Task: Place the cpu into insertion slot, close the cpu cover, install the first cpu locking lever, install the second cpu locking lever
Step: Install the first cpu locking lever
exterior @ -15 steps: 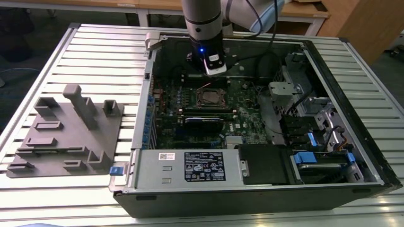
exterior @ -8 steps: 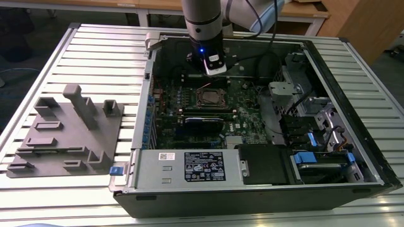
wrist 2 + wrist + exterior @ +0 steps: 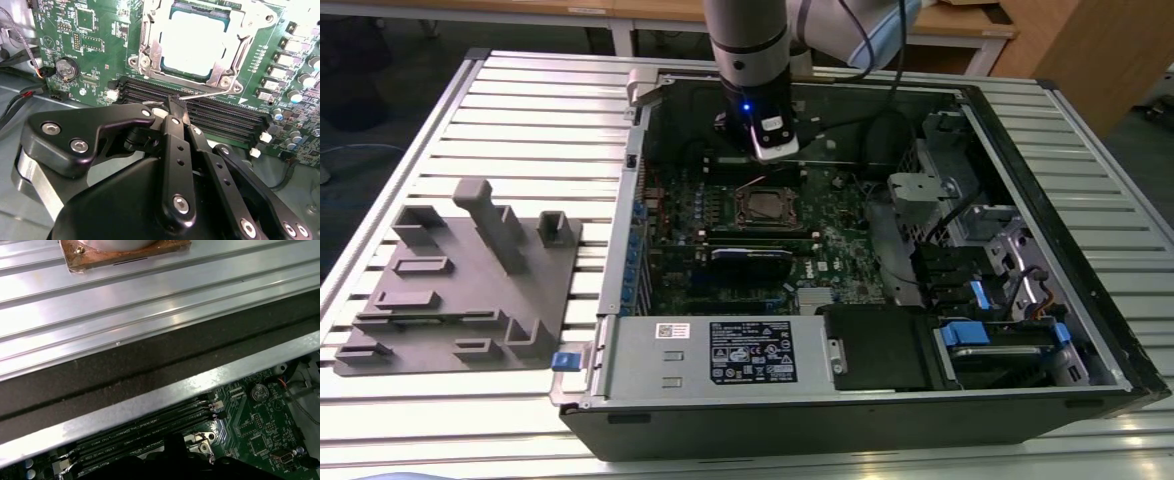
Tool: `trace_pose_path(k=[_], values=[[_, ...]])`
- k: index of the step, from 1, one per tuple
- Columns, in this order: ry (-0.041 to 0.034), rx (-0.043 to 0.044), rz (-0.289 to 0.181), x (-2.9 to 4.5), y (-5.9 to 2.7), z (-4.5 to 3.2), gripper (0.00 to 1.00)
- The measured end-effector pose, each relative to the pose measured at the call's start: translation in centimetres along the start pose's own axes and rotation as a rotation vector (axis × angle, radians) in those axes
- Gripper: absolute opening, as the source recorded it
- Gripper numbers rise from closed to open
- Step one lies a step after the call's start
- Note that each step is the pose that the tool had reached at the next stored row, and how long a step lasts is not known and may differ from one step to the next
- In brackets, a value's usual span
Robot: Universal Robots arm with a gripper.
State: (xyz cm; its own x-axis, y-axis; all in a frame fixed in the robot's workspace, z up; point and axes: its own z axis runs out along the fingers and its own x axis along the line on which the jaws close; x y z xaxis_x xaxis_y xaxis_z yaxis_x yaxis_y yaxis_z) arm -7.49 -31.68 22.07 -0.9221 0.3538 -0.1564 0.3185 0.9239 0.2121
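Slatted metal table (image 3: 520,110) carrying an open computer case (image 3: 1067,300); green motherboard (image 3: 90,60) inside. The cpu (image 3: 195,42) sits in the insertion slot (image 3: 150,55), cpu cover (image 3: 232,20) lowered around it. Gripper (image 3: 176,102) fingers (image 3: 175,107) pressed together on a thin locking lever (image 3: 210,94) beside the memory slots (image 3: 220,117).

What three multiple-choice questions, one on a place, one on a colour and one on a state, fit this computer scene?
1. Where is the grey moulded fixture block?
A. On the slatted metal table, on the exterior view's left of the black computer case
B. Inside the case
C. On the arm

2. What colour is the circuit board?
A. Red
B. Green
C. White

3. Where is the pale silvery square cpu?
A. Lying on the table
B. Hanging in the air
C. Seated in the insertion slot, under the silvery metal frame cover

Answers: A, it rests on the slats beside the case; B, green shows in both wrist views; C, the frame lies around its top.
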Motion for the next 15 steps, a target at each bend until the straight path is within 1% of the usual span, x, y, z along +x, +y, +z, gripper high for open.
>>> trace_pose_path(k=[15], values=[[0.0000,0.0001,0.000,0.02,-0.02,0.11,0.11]])
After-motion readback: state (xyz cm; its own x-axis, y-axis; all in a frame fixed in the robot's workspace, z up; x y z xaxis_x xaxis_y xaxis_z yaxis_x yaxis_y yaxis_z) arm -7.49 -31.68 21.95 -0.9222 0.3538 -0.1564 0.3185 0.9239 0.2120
